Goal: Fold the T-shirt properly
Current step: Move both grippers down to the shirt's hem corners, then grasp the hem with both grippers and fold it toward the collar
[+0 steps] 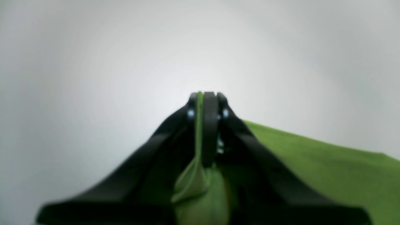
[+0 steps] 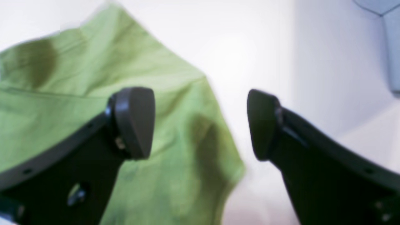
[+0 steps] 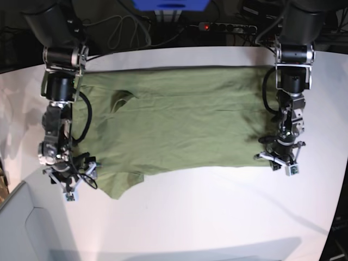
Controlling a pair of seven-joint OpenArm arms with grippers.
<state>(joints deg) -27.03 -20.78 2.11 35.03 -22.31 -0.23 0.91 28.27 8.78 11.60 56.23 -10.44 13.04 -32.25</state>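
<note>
Two grippers stand at the near edge of the T-shirt [image 3: 174, 128], which lies spread flat across the white table [image 3: 217, 217] with its collar end toward the right arm's side of the table.

Step in hand, as judged: taking hold of the near edge for the first fold. The left gripper [image 1: 206, 103] is pressed together on a thin ridge of green cloth at the hem-side near corner; the cloth shows pinched between the pads in the left wrist view. The right gripper [image 2: 200, 125] is spread wide, with nothing between its fingers [image 2: 134, 122]. It hangs at the near sleeve, one finger over the cloth, the other over bare table just beyond the sleeve edge.

Next move, as judged: the right gripper should settle so the sleeve edge lies between its fingers, then close. Only with both corners held should the near edge be lifted and carried toward the far edge of the T-shirt.

Edges and room:
- The far edge of the T-shirt lies close to the far rim of the table; cables [image 3: 130, 27] lie beyond that rim.
- Near of the T-shirt, the table is bare and broad.
- A grey bin [image 3: 32, 228] sits at the near corner, beside the right gripper; keep clear of it.
</note>
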